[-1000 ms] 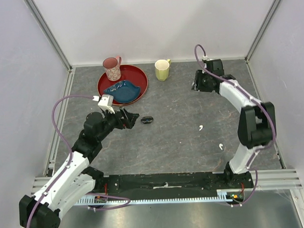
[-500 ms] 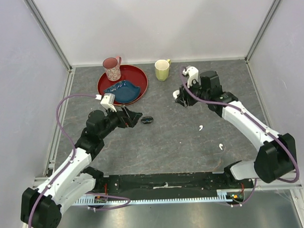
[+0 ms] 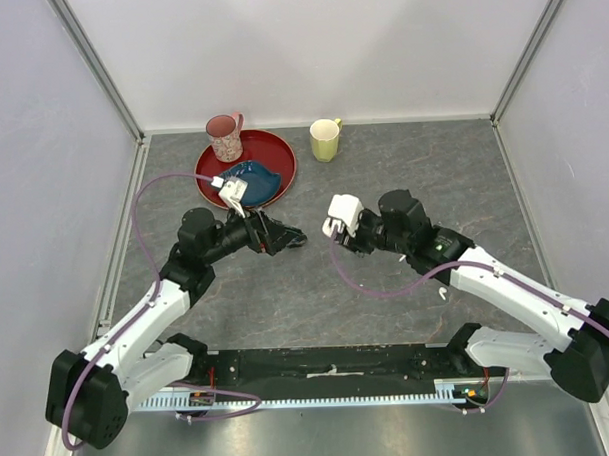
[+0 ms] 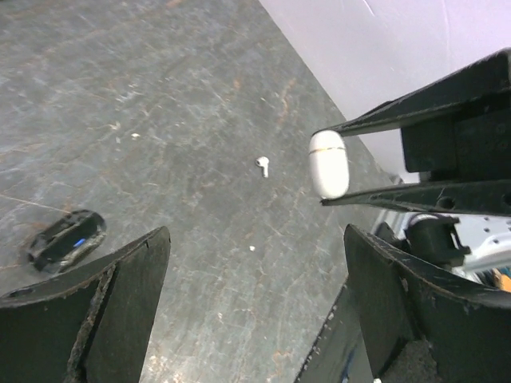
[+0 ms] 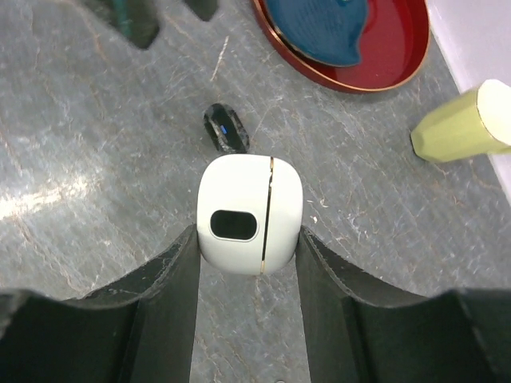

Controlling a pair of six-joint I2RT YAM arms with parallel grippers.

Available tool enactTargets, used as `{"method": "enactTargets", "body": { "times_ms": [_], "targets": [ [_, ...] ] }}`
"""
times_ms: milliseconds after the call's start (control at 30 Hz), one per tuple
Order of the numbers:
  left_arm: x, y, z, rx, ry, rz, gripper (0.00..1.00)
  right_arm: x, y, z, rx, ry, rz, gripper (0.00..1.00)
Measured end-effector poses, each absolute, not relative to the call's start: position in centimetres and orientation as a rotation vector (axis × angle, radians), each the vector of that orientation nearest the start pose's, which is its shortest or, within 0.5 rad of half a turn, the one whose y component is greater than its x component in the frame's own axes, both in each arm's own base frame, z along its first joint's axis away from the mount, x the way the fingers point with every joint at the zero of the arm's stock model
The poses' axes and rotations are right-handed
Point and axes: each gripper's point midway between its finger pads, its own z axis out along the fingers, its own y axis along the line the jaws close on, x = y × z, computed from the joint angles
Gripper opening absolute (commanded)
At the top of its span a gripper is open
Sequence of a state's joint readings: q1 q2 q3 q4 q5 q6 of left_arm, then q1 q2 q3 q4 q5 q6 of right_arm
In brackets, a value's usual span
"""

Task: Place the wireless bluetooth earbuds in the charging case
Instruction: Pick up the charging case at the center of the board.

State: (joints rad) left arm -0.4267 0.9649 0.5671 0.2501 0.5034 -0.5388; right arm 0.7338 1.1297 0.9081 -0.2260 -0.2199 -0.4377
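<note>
Charging case (image 5: 239, 199), white and glossy with a dark oval on its face, sits pinched by its two sides in my right gripper (image 5: 249, 246), lifted above the grey table (image 3: 317, 308). Those jaws stand about half open, closed on the case. Its lid seam looks shut, so I judge nothing is inside yet.

My left gripper (image 4: 255, 254) faces it from nearby, spread wide and holding nothing.

One earbud (image 4: 263, 165) lies loose on the table beyond the case, and another (image 3: 442, 294) lies just beside my right forearm.

Risks, as I judge them: the slick rounded shell could slip or twist when my left fingers work at the lid. The earbuds are tiny and light, so a clumsy pinch could flick one away. My right arm, well above that area, could sweep one aside if lowered.

A small dark object with a blue light (image 5: 226, 129) lies beneath, near my left gripper.

Farther back, a red tray (image 3: 282, 154) holds a blue dish (image 3: 245, 182), with a pink mug (image 3: 224, 138) at its far left edge. A yellow mug (image 3: 325, 140) stands apart on the table. I cannot tell what the mugs contain.
</note>
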Motion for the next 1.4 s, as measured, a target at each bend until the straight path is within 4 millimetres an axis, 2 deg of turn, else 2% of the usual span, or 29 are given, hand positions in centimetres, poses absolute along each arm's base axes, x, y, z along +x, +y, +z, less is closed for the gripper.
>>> {"method": "enactTargets", "body": {
  "times_ms": [133, 300, 467, 833, 1133, 1400],
  "targets": [
    [24.9, -24.1, 22.9, 0.347, 1.792, -1.219, 0.95, 24.7, 26.6, 20.5, -1.342, 1.544, 0.343, 0.0],
    [24.0, -25.0, 23.3, 0.416, 1.768, -1.301, 0.94, 24.2, 26.7, 19.7, -1.407, 1.505, 0.272, 0.0],
    [22.7, -26.3, 22.5, 0.49, 1.797, -1.371, 0.92, 24.3, 27.2, 20.3, -1.412, 1.45, 0.243, 0.0],
    [21.8, -28.9, 21.9, 0.57, 1.8, -1.428, 0.9, 23.8, 28.0, 21.5, -1.402, 1.39, 0.283, 0.0],
    [22.3, -30.2, 22.6, 0.581, 1.75, -1.428, 0.78, 23.2, 28.8, 22.0, -1.404, 1.358, 0.324, 0.0],
    [22.6, -30.8, 21.7, 0.565, 1.774, -1.431, 0.57, 22.9, 29.3, 22.5, -1.395, 1.337, 0.348, 0.0]
  ]
}}
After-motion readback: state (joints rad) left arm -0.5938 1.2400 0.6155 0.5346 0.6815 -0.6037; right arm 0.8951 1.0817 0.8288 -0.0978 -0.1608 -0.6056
